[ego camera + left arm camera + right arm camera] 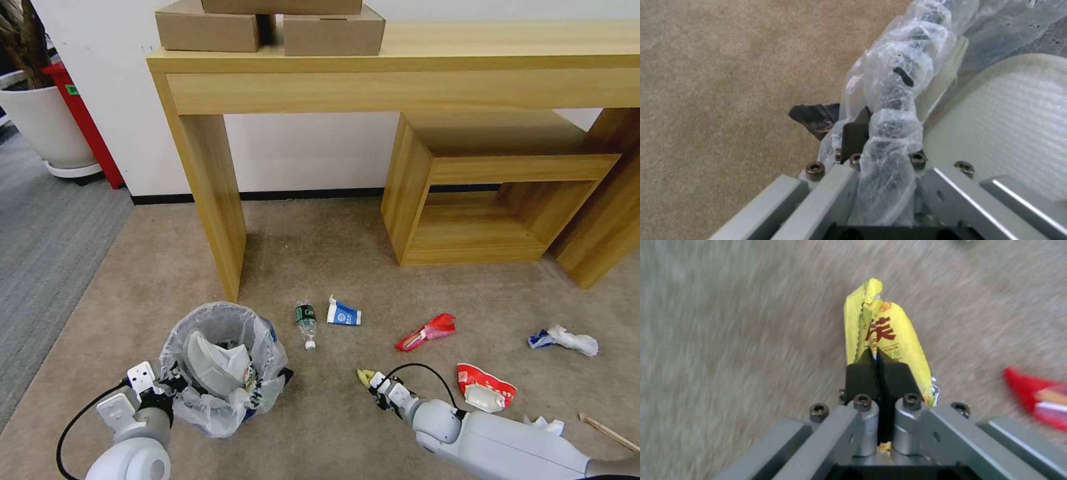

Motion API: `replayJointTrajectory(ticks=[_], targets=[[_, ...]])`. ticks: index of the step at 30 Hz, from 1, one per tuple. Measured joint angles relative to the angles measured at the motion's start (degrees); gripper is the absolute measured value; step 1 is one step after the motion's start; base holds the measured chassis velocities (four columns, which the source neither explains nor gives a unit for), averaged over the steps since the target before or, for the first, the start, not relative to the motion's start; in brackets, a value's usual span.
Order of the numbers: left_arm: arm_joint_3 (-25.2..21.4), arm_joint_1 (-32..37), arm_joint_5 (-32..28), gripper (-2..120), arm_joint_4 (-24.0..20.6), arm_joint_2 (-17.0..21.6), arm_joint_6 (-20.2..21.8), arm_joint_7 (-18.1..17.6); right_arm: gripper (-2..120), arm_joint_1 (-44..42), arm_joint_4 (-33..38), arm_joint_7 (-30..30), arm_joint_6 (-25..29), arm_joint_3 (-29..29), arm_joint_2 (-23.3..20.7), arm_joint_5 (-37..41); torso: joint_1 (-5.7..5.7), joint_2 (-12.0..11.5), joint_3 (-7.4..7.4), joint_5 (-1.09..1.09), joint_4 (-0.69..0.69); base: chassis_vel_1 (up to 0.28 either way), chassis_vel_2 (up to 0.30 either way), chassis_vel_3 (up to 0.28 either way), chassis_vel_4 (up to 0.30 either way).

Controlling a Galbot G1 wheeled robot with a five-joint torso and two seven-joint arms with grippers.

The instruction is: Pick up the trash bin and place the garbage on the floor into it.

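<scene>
From the head view, the left gripper [167, 388] clamps the rim of the small round bin lined with crinkly whitish plastic [223, 367], a white slipper [212, 363] inside, on the beige short-pile carpet [320, 427] near the wooden desk's leg [213, 200]. The right gripper [371, 381] pinches a yellow wrapper [364, 377]; a small plastic bottle [305, 321] and a blue-white carton [343, 313] lie beyond.

The left wrist view shows its fingers [856, 135] closed on the bagged rim.

The right wrist view shows its fingers [860, 373] closed tight on the wrapper.

White wall [300, 153], wooden desk [400, 67] — 3 cardboard boxes [267, 27] on top.
</scene>
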Motion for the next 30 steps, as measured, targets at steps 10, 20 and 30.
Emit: replayJointTrajectory(ticks=[10,20,30], targets=[[0.02,-0.28,-0.28,0,0.24,0.57,0.14,-0.13,0,-4.09,14.14,-6.2,13.55,12.6,-7.16,1.97,0.0,0.0,0.0,-0.02,0.0,0.0,0.0,0.0,0.0],[0.07,0.46,0.02,0,-1.11,0.24,0.36,-0.21,0,-4.07,22.25,-23.46,30.28,17.48,-9.02,4.17,0.0,0.0,-0.01,-0.02,0.0,0.0,0.0,0.0,0.0],[0.71,0.94,0.73,0,-3.26,-0.52,1.54,-0.4,0,5.57,31.74,-28.57,30.1,8.22,-8.31,13.53,0.0,0.0,0.0,-0.02,0.0,0.0,0.0,0.0,0.0]])
